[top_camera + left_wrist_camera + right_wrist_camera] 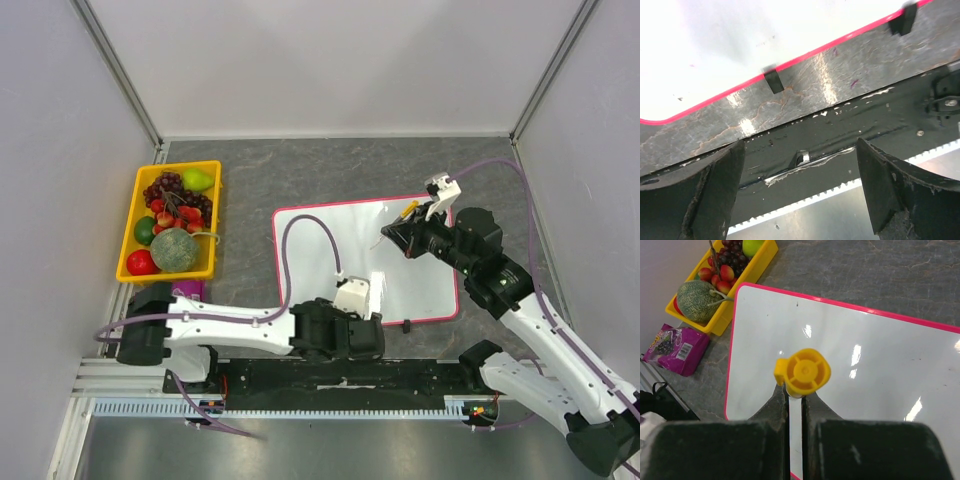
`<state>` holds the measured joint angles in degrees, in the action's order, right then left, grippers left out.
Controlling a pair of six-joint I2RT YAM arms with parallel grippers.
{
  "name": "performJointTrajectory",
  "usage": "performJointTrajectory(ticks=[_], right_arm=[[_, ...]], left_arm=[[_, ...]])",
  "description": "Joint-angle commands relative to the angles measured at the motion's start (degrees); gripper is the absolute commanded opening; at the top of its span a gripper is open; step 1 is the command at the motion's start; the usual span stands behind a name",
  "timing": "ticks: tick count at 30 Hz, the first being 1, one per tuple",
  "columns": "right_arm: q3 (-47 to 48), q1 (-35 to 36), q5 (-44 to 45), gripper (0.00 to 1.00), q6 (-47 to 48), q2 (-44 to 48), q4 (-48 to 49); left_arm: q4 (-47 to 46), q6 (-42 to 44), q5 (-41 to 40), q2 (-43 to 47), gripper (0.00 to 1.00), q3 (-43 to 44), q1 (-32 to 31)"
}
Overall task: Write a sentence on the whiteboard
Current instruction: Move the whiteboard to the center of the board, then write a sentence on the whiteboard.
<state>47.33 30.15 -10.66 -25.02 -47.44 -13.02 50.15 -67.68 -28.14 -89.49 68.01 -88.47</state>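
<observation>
The whiteboard (415, 285) lies flat on the grey, marble-veined table (330, 165), right of centre and in front of both arms. It is a rectangle with rounded corners and a thin pink-red frame, and its glossy face is plain white broken only by glare patches. Along its near long edge sit two small black feet (774, 81), clearest in the left wrist view, where the table shows scuffs and shine.

The left jaws stand wide apart with nothing between them. Their black fingers (705, 190) look worn and rough-edged, hanging over a black base plate and a toothed metal rail just short of the board's near edge.

The right jaws are clamped on a marker (802, 371) with a round, ribbed yellow cap, held above the board's far right part.

A yellow plastic tray (129, 230) sits well to the left, holding a netted green melon (696, 301), dark grapes (170, 185) and other fruit. The right wrist view shows a crinkly purple packet (675, 347) beside the tray, which the top view shows only partly.
</observation>
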Motion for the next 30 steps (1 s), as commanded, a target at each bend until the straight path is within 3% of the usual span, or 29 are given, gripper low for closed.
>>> performJointTrajectory(ticks=[1,9,15,21,30], right_arm=[[4.1,0.0,-0.7,0.00,2.1,-2.6,0.6],[6.4,0.0,-0.1,0.00,0.7,-5.0,1.6],[5.5,0.0,-0.2,0.00,-3.8,-4.4,2.7],[6.7,0.0,-3.8,0.00,-5.6,-6.5,3.4],[6.1,0.0,-7.0,0.00,-1.9,-7.1,3.3]], left_arm=[[-2.9,10.2,0.3,8.8,0.97,-0.8,3.7],[-18.8,21.1,13.9,27.4,0.98,-14.4,16.9],[-20.2,26.1,22.9,36.7,0.99,-18.4,25.2],[-20.4,28.9,27.3,39.0,1.00,-19.5,29.1],[-28.1,25.6,33.5,36.8,1.00,-22.6,31.9]])
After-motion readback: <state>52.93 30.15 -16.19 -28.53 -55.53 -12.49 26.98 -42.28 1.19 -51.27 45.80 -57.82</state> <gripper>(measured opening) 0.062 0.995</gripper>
